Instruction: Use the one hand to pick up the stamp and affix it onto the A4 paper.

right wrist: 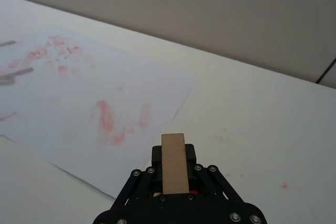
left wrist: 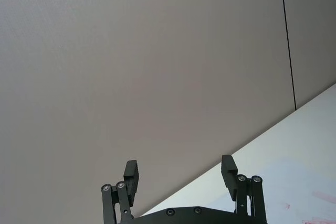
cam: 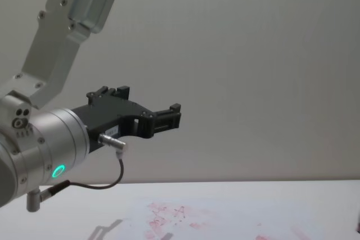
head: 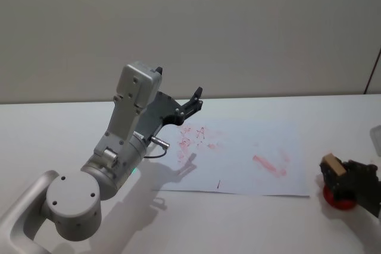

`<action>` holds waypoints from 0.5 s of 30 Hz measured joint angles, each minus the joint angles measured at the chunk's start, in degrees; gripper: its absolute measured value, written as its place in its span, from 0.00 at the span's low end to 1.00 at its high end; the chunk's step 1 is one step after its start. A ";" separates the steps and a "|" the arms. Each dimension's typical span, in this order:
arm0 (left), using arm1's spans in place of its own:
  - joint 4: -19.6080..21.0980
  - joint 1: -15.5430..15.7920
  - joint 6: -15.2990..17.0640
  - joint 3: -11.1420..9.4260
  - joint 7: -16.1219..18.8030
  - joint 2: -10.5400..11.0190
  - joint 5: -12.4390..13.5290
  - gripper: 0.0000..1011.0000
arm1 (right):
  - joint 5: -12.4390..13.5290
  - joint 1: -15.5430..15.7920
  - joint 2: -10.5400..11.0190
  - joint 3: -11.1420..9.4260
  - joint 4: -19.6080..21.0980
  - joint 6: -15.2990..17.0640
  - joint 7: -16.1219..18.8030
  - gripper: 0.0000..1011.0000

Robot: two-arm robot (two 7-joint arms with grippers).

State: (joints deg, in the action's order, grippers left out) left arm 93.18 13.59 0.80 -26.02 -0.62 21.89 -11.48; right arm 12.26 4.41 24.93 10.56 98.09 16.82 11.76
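Right gripper (head: 341,175), we see, clamps the stamp (right wrist: 174,163) over a red pad (head: 340,203) at the white worktop's (head: 71,129) right edge, beside the A4 paper (head: 244,153). Left gripper (left wrist: 179,174) hangs raised, prongs apart, before a grey wall (head: 238,28).

The left arm (head: 119,147) is silver-grey metal, built of rounded, drum-shaped joints. The nearest drum ends in a flat round cap (head: 72,199) with a few small dark screw holes. A paler, boxy link (head: 136,90) with rounded corners carries small screws along its face. A green light (cam: 58,171) glows on the wrist drum, near some tiny dark dots. A silver plug (cam: 112,141) juts from the wrist, and a thin black cable (cam: 121,167) loops away from it. The left gripper (left wrist: 179,167) is matt black, with jointed link bars, silver pivot pins and square-ended fingers (left wrist: 131,171). The right gripper (right wrist: 174,156) is the same black, with silver-headed pins along its bars.
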 joint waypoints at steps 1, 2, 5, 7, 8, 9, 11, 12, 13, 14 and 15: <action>0.00 0.00 0.00 0.00 0.00 0.00 0.00 0.99 | 0.16 -0.34 -0.28 0.09 -0.06 -0.29 0.18 0.22; 0.00 0.00 0.00 0.00 0.00 0.00 0.00 0.99 | 0.33 -0.92 -0.79 0.28 -0.18 -0.61 0.56 0.22; 0.00 0.00 0.00 0.00 0.00 0.00 0.00 0.99 | 0.52 -2.05 -1.79 0.73 -0.60 -1.20 1.40 0.22; 0.00 0.00 0.00 0.00 0.00 0.00 0.00 0.99 | 0.52 -2.80 -2.42 1.02 -1.00 -1.41 1.83 0.22; 0.00 0.00 0.00 0.00 0.00 0.00 0.00 0.99 | 0.48 -3.56 -3.08 1.32 -1.45 -1.56 2.25 0.22; 0.00 0.00 0.00 0.00 0.00 0.00 0.00 0.99 | 0.39 -4.03 -3.47 1.51 -1.74 -1.61 2.43 0.22; 0.00 0.00 0.00 0.00 0.00 0.00 0.00 0.99 | -0.07 -5.02 -4.26 1.92 -2.42 -1.64 2.97 0.22; 0.00 0.00 0.00 0.00 0.00 0.00 0.00 0.99 | -0.25 -5.33 -4.53 2.07 -2.67 -1.61 3.11 0.22; 0.00 0.00 0.00 0.00 0.00 0.00 0.00 0.99 | -0.47 -5.72 -4.84 2.25 -3.02 -1.54 3.23 0.22; 0.00 0.00 0.00 0.00 0.00 0.00 0.00 0.99 | -0.97 -6.26 -5.24 2.51 -3.51 -1.33 3.49 0.22; 0.00 0.00 0.00 0.00 0.00 0.00 0.00 0.99 | -1.33 -6.54 -5.45 2.66 -3.78 -1.17 3.63 0.22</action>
State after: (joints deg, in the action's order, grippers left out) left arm 93.18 13.59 0.80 -26.03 -0.63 21.89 -11.48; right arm 10.92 -2.13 19.48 13.22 94.31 15.66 15.39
